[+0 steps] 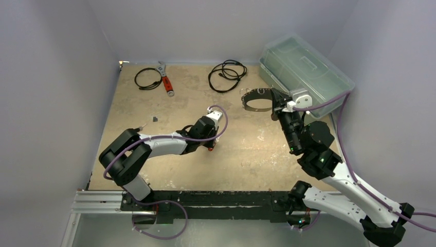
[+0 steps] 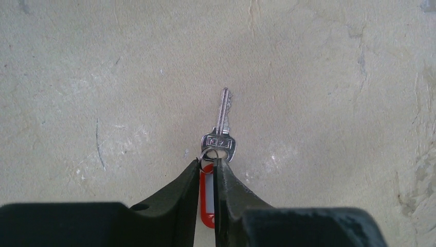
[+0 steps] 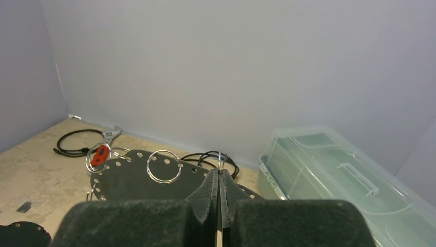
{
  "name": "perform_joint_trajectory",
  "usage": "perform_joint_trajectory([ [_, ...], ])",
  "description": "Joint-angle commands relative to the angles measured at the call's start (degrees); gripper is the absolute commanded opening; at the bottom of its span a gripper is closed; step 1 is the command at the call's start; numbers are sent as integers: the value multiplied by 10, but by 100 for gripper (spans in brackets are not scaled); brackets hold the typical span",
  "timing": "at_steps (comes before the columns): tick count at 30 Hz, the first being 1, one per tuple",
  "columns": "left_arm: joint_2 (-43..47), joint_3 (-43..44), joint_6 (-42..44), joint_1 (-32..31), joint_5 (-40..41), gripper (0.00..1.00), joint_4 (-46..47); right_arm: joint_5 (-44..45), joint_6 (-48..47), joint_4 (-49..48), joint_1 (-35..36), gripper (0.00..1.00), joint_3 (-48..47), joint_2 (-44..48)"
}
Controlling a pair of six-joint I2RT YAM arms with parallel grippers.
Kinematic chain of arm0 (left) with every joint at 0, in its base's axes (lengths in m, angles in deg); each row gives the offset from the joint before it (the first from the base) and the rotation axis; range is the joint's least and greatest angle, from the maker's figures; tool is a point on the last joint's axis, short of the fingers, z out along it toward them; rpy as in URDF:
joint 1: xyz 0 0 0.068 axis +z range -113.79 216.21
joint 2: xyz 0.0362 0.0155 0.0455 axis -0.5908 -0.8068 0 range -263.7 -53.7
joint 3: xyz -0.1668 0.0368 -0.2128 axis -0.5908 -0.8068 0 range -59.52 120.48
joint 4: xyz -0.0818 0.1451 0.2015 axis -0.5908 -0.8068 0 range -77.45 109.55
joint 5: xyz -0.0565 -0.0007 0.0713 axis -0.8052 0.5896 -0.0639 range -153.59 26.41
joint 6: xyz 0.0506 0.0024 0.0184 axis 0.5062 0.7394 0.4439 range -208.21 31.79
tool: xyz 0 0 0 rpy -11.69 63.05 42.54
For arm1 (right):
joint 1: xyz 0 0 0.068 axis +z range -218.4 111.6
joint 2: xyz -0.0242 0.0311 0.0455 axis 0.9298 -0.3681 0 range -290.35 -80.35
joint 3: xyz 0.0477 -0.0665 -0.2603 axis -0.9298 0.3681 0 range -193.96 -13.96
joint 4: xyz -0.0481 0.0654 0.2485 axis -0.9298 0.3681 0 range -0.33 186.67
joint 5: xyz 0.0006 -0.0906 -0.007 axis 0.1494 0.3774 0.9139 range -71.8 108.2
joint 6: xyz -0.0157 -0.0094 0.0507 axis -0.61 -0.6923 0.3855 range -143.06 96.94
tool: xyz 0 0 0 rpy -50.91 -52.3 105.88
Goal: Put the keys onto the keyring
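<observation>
**Fig. – Bringing the tagged key to the keyring**

Near, approx. table centre: left gripper point(image 2: 206, 162) slightly open around the red tag point(image 2: 205, 200) of a key point(image 2: 220, 143). Silver head just past the fingertips, blade pointing to 12 o'clock in the wrist view. Low over the table point(image 1: 247, 154); resting on it or just clear, cannot tell. At 10 o'clock from that gripper, a small dark item point(image 1: 154, 119), poss. another key, too small to confirm.

Further, at 2 o'clock: right gripper point(image 3: 220, 172) raised, jaws fully closed on what reads as thin wire of the keyring point(image 1: 255, 107). Keyring = floppy loop of dark perforated strap w/ wire rings point(image 3: 163, 151) through its holes, lying at 9 o'clock of the jaws.

Judged step: carry key up to a ring. For a clean job:
- Grip the tag only, leaving the small split ring point(image 2: 208, 153) at the key head free.
- Lift straight up before heading to 2 o'clock.
- Hold the far arm steady so the loop does not sway.
- Approach slowly, head first.

Risks: tag slipping, key swinging.

Far, at 11–12 o'clock: wrench point(image 1: 165, 80) and coiled cables point(image 1: 226, 76). At 1 o'clock: clear lidded box point(image 1: 306, 69). None needed here.
</observation>
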Motion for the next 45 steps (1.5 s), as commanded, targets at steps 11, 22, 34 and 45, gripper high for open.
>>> perform_joint_trajectory([
  [11,0,-1,-15,4,-6,15,22,-10,8,-16,0,0,-25,4],
  [22,-5,1,-19,4,-5,18,22,-12,9,-16,0,0,-25,5],
  [34,-8,5,-20,6,-5,9,21,-14,8,-17,0,0,-27,1],
  [45,69,35,1,6,0,0,-28,-15,7,-21,0,0,-29,-3],
])
